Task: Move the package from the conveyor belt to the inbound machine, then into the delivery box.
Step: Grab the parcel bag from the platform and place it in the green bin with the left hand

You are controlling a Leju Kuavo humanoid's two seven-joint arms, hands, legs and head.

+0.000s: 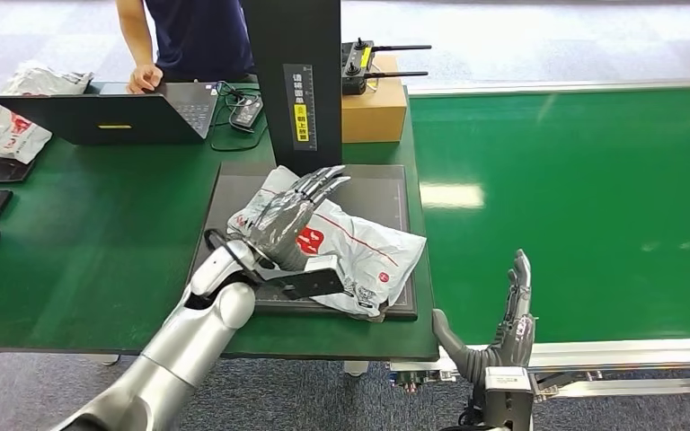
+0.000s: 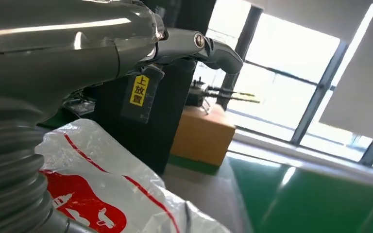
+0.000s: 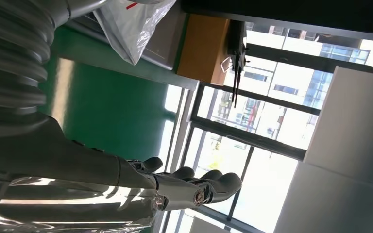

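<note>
Left hand (image 1: 292, 218) flat, perhaps resting, on package (image 1: 359, 247).

a logistics test lab or parcel-sorting workspace: a wide green conveyor belt (image 1: 575, 206) runs beside a green table (image 1: 99, 260) holding a black scanning stand (image 1: 296, 81), a laptop (image 1: 108, 115) and plastic mailer bags (image 1: 4, 126); large windows (image 2: 291, 92) behind.

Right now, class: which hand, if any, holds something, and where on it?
Neither clearly: left hand rests flat on the package, near its middle; right hand holds nothing.
</note>
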